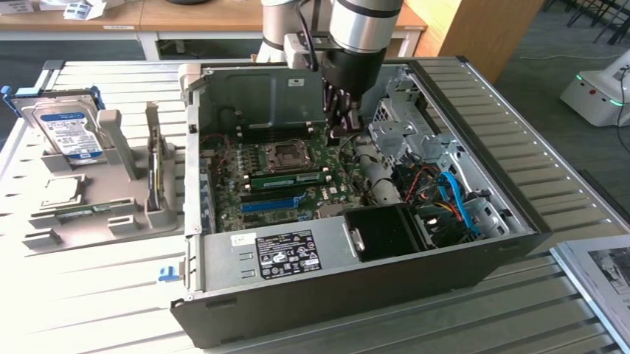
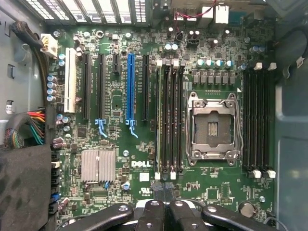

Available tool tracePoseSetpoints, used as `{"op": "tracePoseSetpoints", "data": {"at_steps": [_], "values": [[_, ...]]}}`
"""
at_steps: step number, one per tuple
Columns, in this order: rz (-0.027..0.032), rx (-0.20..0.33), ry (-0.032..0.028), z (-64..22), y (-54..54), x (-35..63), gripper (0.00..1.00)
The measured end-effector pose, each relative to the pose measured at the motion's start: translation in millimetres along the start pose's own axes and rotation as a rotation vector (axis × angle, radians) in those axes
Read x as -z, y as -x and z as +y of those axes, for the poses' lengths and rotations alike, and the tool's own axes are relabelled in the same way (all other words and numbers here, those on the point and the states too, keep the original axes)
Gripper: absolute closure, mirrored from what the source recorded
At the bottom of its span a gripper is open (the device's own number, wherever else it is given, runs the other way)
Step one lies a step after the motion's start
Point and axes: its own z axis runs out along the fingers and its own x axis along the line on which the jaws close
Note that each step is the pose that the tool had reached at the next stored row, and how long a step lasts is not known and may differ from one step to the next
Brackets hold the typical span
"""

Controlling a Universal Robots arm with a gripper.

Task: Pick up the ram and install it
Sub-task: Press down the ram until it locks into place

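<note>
White DELL print (image 2: 141,164) on the green motherboard (image 2: 197,180). The power supply label (image 1: 285,254) is too small to read. My jaws (image 2: 162,199) are closed, tips together, gripping nothing, and sit inside the case (image 1: 462,147) over one end of the black memory slots. The ram (image 1: 288,178) stands on edge in a slot between the blue slot (image 2: 130,86) and the CPU socket (image 2: 211,127). Its long axis is parallel to the blue slot and runs from the exterior view's left to its right.

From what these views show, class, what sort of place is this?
Probably a robotics lab or workshop: a robot arm reaches into an open computer case on a slatted bench, with a hard drive propped nearby.
</note>
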Motion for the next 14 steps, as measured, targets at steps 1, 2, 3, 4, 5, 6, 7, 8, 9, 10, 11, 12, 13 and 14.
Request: {"op": "tracePoseSetpoints", "data": {"at_steps": [1, 2, 3, 4, 5, 6, 7, 8, 9, 10, 11, 12, 13, 14], "values": [[-0.0002, 0.0, 0.0, 0.0, 0.0, -0.4, 0.9], [-0.0002, 0.0, 0.0, 0.0, 0.0, -0.8, 0.9], [-0.0002, 0.0, 0.0, 0.0, 0.0, -1.2, 0.9], [-0.0001, 0.0, -0.0001, 0.0, 0.0, -1.5, 0.9], [-0.0001, 0.0, 0.0, -0.1, 0.0, -2.0, 0.9], [-0.0001, 0.0, 0.0, -0.1, 0.0, -2.4, 0.9], [-0.0002, 0.0, 0.0, -0.1, 0.0, -2.8, 0.9], [-0.0002, 0.0, 0.0, -0.1, -0.1, -3.2, 0.9], [-0.0001, 0.0, 0.0, -0.1, -0.1, -3.5, 0.9], [-0.0001, 0.0, 0.0, -0.1, -0.1, -3.9, 0.9], [-0.0002, 0.0, 0.0, -0.1, -0.1, -4.3, 0.9], [-0.0002, 0.0, 0.0, -0.1, -0.1, -4.7, 0.9], [-0.0002, 0.0, 0.0, -0.1, -0.1, -5.2, 0.9], [-0.0001, 0.0, 0.0, -0.2, -0.1, -5.6, 0.9]]}}
